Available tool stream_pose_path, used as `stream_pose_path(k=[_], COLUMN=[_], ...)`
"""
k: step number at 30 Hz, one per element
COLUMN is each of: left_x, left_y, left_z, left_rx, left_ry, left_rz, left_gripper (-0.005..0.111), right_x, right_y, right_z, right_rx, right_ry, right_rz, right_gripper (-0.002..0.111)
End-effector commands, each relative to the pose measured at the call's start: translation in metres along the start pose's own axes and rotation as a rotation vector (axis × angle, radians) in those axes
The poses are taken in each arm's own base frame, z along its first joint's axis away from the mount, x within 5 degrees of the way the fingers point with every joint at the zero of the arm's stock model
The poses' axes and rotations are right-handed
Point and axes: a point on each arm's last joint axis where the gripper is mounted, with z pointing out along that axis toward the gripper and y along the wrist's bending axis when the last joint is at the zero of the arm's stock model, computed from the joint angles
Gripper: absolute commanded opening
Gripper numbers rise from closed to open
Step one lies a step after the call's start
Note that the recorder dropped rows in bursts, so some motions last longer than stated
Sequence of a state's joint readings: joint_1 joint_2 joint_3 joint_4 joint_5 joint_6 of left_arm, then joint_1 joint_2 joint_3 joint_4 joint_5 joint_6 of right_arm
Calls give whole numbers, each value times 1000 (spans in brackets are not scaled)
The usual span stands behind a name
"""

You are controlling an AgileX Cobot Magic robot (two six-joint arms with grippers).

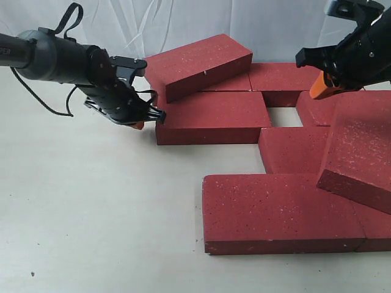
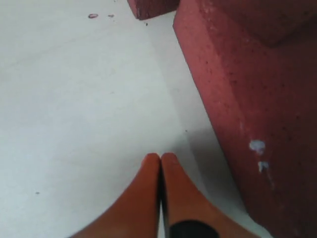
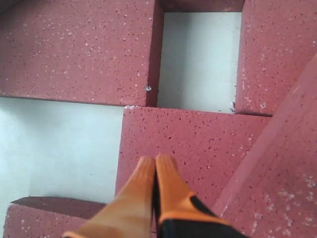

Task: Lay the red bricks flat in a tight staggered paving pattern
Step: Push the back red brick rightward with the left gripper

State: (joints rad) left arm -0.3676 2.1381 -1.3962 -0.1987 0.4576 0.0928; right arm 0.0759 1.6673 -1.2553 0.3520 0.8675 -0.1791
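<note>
I'm at the closing-up stage. Most of the red bricks [image 1: 281, 210] lie flat on the bench [image 1: 91, 213] through the centre and right of the frame, but the pattern is loose.

My left gripper [image 1: 149, 119], pinched closed on nothing, sits at the left end of the middle brick [image 1: 211, 116], centre of frame. The left wrist view puts its fingertips [image 2: 148, 173] just beside that brick's side face [image 2: 247, 109], and I cannot tell whether they touch. A slanted brick [image 1: 201, 61] rides on top of it at upper centre. To the right of the middle brick, a gap [image 1: 284, 116] shows bare bench between bricks.

My right gripper [image 1: 322, 86], also closed and empty, hovers at upper right above the paving. Its tips are over a flat brick [image 3: 188, 144] beside that gap. A leaning brick [image 1: 360, 146] at right rests propped on its neighbours.

I judge the next move to be a sideways shove with the left tips to close the gap. It calls for a low, square push so the brick slides rather than pivots. The two raised bricks will need laying flat afterwards.
</note>
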Motion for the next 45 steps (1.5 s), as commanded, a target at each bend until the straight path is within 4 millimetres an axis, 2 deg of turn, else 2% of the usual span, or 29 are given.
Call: stream_pose_path(k=[1,5,11,23,35,45], left_x=[-15,-24,-25,-22,-30,-24], left_y=[-4,-6,-13,-31,-32,-51], left_z=[1,5,14,24,24,34], left_rx=[14,36,99,135,144,150], left_ry=[-29,-51,-44,-69,-147,-159], left_rz=[-11,-46,-120,-46,-113,-43], left_gripper=[0,0,0,0,0,0], right_x=[0,0,-2,-2,-2,-2], right_y=[-1,-1,-1,-2,-2,-2], right_z=[-2,-2,-2,-2,-2,-2], right_rx=[3,3,5,9,9,9], right_ry=[-15,-15,-30,-32,-34,-34], right_rz=[3,3,3,0,0,0], right_gripper=[-1,-1,-1,-1,-1,-1])
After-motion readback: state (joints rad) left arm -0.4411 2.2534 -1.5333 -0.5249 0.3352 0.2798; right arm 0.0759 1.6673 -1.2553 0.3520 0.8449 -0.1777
